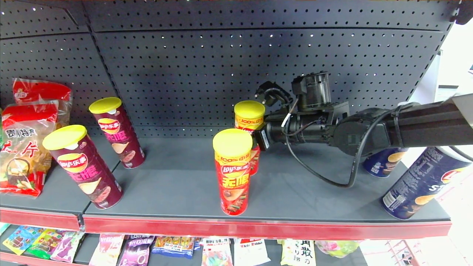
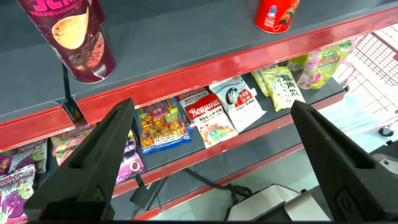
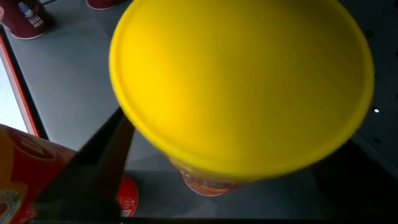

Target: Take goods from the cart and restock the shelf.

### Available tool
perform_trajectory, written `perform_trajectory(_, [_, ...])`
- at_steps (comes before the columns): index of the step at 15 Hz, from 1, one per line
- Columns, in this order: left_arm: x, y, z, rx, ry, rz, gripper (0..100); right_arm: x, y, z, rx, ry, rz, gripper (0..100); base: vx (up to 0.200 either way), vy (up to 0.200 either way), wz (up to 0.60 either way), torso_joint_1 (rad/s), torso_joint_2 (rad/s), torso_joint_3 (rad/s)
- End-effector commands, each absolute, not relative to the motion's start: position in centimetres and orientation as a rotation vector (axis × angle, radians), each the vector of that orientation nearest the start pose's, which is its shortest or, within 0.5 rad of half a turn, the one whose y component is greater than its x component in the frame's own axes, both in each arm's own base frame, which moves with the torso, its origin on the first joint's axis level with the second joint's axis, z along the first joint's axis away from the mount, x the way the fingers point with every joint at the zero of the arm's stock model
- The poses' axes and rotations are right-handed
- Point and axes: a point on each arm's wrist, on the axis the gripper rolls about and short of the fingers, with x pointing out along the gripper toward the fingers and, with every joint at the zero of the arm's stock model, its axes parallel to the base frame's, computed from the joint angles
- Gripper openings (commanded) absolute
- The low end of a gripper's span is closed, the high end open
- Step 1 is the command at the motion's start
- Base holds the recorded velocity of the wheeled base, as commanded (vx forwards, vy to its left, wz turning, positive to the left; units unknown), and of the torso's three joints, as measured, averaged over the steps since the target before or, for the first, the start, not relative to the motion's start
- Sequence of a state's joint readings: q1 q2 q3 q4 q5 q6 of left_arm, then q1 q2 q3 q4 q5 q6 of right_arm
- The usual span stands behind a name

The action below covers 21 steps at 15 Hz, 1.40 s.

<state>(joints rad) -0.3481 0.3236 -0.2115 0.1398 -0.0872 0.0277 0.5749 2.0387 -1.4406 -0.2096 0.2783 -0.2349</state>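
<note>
Grey metal shelf [image 1: 177,177] with a red front lip, black pegboard wall [image 1: 207,74] behind. Black right arm [image 1: 373,129] lies across the shelf's right side, above two dark blue chip tubes [image 1: 417,184]. Red snack bags [image 1: 22,147] at far left, two maroon yellow-lidded tubes [image 1: 87,168] beside them. Mid-shelf, the front red yellow-lidded tube [image 1: 232,173] stands just before the rear red yellow-lidded tube [image 1: 249,114], hiding part of it. Right gripper [image 1: 259,139] is against the rear tube's side; pinching or loose, cannot tell. Left gripper [image 2: 211,106] hangs before the lower shelf's small snack packets [image 2: 217,121], jaws spread wide.
</note>
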Motion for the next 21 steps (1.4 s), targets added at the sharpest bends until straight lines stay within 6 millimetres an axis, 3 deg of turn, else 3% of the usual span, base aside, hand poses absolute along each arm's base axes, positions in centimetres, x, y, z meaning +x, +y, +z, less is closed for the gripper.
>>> perform_trajectory(1, [-0.3, -0.1, 12.5, 0.06, 0.248, -0.437, 100, 34.5, 23.1, 19.5, -0.275, 0.291, 0.885, 100, 0.0, 0.0, 0.0, 0.0, 0.0, 0.0])
perform_trajectory(9, [-0.3, -0.1, 12.5, 0.06, 0.252, -0.443, 100, 31.8, 20.8, 20.8, -0.276, 0.303, 0.829, 100, 0.0, 0.0, 0.0, 0.0, 0.0, 0.0])
perform_trajectory(16, [-0.2, -0.2, 12.5, 0.062, 0.267, -0.446, 100, 28.5, 16.4, 20.7, -0.268, 0.344, 0.686, 100, 0.0, 0.0, 0.0, 0.0, 0.0, 0.0])
perform_trajectory(19, [0.4, -0.4, 12.7, 0.068, 0.302, -0.447, 100, 24.4, 14.1, 21.0, -0.274, 0.345, 0.663, 100, 0.0, 0.0, 0.0, 0.0, 0.0, 0.0])
perform_trajectory(21, [1.1, -0.6, 13.3, 0.073, 0.336, -0.445, 100, 20.1, 11.9, 21.8, -0.271, 0.302, 0.662, 100, 0.0, 0.0, 0.0, 0.0, 0.0, 0.0])
